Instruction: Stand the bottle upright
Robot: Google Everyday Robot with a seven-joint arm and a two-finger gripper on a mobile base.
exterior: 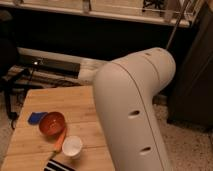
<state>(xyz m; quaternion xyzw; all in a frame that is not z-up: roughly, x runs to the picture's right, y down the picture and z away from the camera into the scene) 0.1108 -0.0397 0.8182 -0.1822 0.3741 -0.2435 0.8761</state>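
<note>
While our arm (132,110) fills the view, we cannot see the pincer or bottle | counter (60,100): orange bowl (51,123), white cup (72,146).

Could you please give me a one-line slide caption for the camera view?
Robot arm fills the frame over a wooden table with an orange bowl and white cup; claw and bottle out of view.

My only camera looks down from behind the arm (132,110), close, toward the wooden table (75,100); gripper hidden.
</note>
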